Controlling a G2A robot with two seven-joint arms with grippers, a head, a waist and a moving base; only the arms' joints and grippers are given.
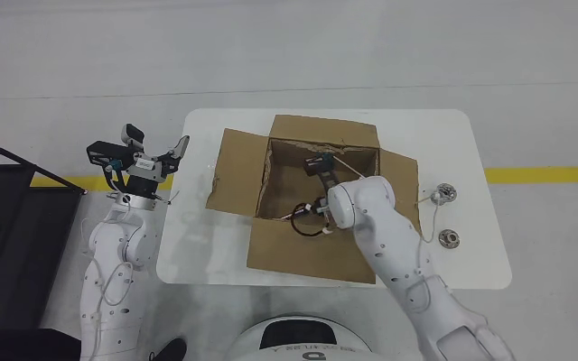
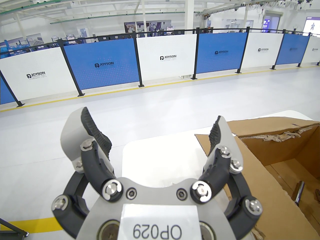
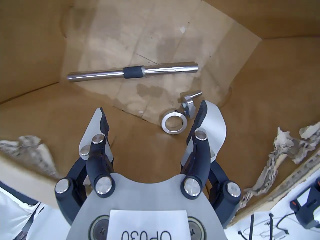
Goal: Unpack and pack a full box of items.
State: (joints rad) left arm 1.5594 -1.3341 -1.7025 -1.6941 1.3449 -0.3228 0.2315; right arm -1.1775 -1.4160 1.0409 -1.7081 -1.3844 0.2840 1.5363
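Observation:
An open cardboard box (image 1: 237,171) stands in the middle of the white table (image 1: 433,135). My right gripper (image 3: 152,109) is down inside it, open, with nothing between its fingers. On the box floor lie a long steel rod (image 3: 132,72) with a dark band, a metal ring (image 3: 173,124) and a small metal fitting (image 3: 190,102); the ring and fitting lie just off one fingertip. From above, the right gripper (image 1: 318,170) is near the box's front wall. My left gripper (image 1: 158,142) hangs open and empty past the table's left edge, left of the box (image 2: 275,151).
Two round metal parts (image 1: 442,192) (image 1: 449,238) lie on the table right of the box. Torn paper lining (image 3: 280,148) hangs along the box rim. A black rack (image 1: 18,226) stands on the floor at the left. One rod end (image 2: 298,192) shows inside the box.

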